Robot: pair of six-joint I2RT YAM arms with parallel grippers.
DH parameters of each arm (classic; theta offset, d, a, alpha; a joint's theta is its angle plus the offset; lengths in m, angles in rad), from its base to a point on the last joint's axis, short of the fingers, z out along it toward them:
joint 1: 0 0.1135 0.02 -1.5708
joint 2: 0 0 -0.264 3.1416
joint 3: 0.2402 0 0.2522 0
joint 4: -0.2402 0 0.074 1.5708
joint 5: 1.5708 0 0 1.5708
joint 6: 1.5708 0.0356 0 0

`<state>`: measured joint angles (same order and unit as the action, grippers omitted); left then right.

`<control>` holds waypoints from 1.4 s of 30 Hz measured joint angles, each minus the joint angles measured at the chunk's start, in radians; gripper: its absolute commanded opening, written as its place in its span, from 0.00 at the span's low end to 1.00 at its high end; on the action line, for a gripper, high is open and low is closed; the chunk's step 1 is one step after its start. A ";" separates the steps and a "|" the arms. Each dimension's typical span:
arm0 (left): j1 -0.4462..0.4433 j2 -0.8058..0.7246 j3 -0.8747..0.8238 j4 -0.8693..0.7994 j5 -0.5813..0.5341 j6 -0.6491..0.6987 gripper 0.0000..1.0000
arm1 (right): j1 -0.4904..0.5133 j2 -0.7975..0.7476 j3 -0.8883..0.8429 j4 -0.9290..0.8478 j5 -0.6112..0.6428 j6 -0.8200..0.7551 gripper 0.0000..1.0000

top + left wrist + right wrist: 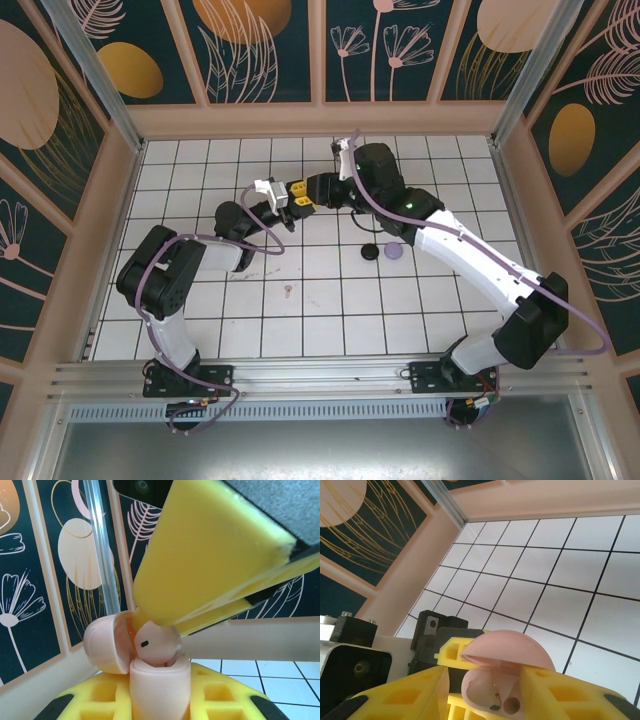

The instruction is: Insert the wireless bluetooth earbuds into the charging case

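Currently, the left gripper [290, 197] is raised above the white tiled desk [330, 325], with its yellow jaws closed on the body of a round, glossy pink plastic charging case [160, 685]. The case is upright, and its domed lid [102, 645] is swung open to one side.

A pink earbud with a round head [157, 645] sits in the mouth of the pink case, head uppermost. It shows a small dark mark on its side.

The right gripper [308, 192] meets the pink case from the opposite side. In the left wrist view, its yellow fingertips [150, 617] rest on top of the earbud head. In the right wrist view, its jaws stand partly apart on either side of the open case. They are not yet clamping the earbud.

Beyond the pink case on the right arm's side, two items lie on the desk just beside each other:
- a black round disc-shaped case [371, 252]
- a lavender round disc-shaped case [394, 250]

Nearer the arm bases than the pink case, a small pink piece [289, 291] lies alone on a tile. It is too small to identify.
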<state>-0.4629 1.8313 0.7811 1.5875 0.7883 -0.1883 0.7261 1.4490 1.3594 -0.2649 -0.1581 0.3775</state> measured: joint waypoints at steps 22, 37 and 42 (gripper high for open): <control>0.013 -0.024 0.001 -0.075 0.007 -0.007 0.00 | 0.093 0.108 0.172 -0.188 0.243 -0.146 0.26; 0.019 -0.032 0.001 -0.110 0.003 -0.008 0.00 | 0.145 0.145 0.218 -0.216 0.375 -0.182 0.11; 0.019 -0.032 0.001 -0.111 0.002 -0.007 0.00 | 0.146 0.145 0.219 -0.216 0.385 -0.182 0.09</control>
<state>-0.4442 1.7988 0.7818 1.4765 0.7898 -0.1955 0.8726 1.5944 1.5780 -0.4805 0.2272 0.1959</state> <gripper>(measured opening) 0.218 0.124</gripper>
